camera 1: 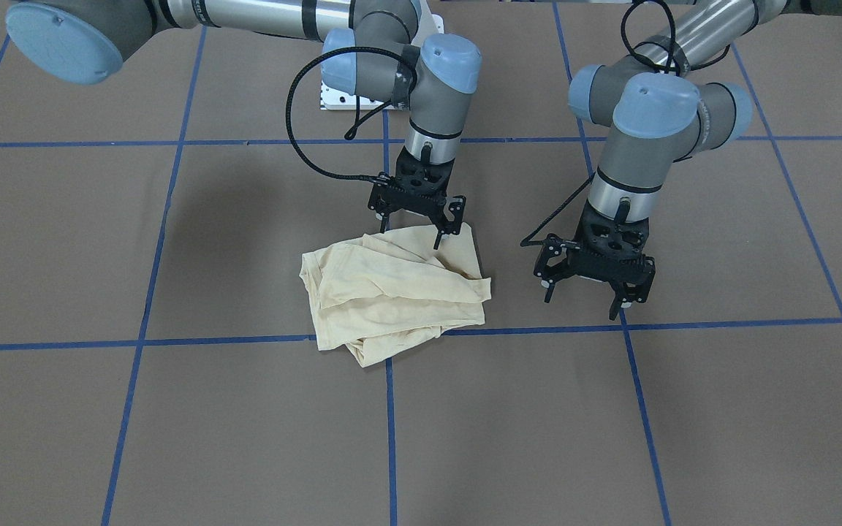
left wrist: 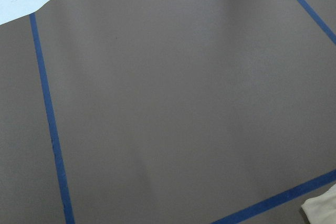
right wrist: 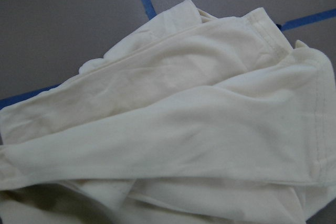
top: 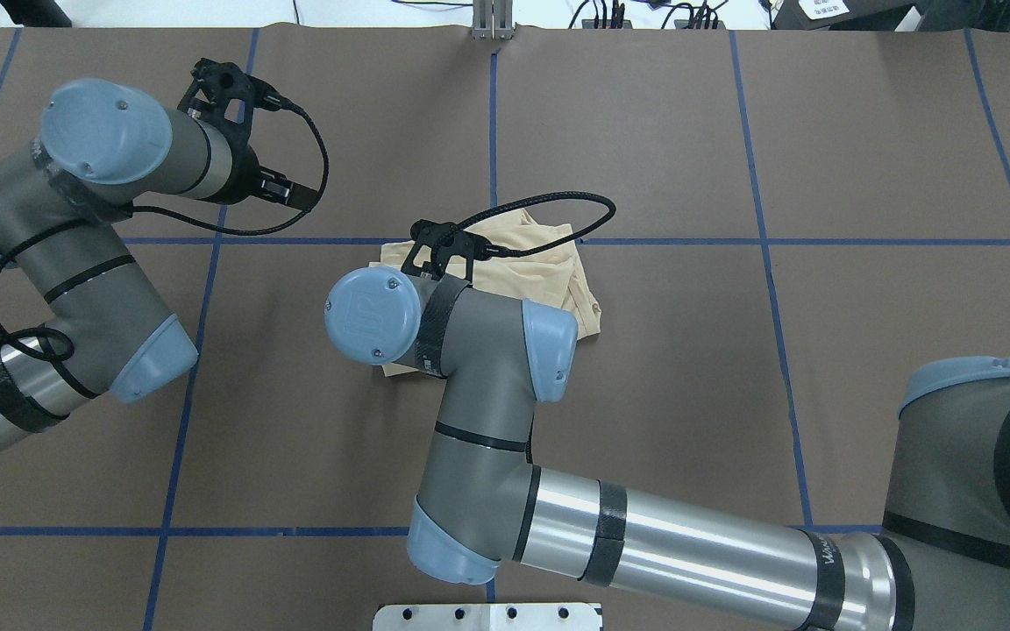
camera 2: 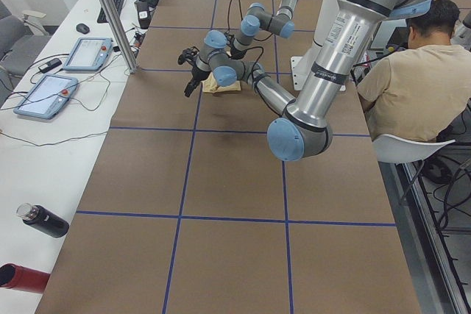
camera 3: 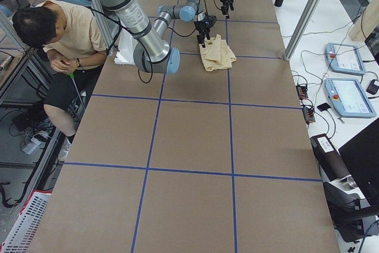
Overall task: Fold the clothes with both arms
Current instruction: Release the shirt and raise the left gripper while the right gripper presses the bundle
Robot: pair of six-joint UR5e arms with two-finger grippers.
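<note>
One shirt (camera 1: 392,292), a rumpled folded wad on the tabletop (camera 1: 172,438), covering the tape cross (camera 1: 390,372). Front view shows both sets of jaws; in overhead the right wrist hides its own. Right wrist view is all folds and hems. Two end effectors. Right (camera 1: 411,232) is spread wide and empty, over the shirt's robot-side edge. Left (camera 1: 582,305) is wide open and empty, beside the shirt, apart.

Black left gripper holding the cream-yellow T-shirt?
No: the black two-finger left gripper hangs open beside the folded cream-yellow T-shirt, apart from it.
</note>
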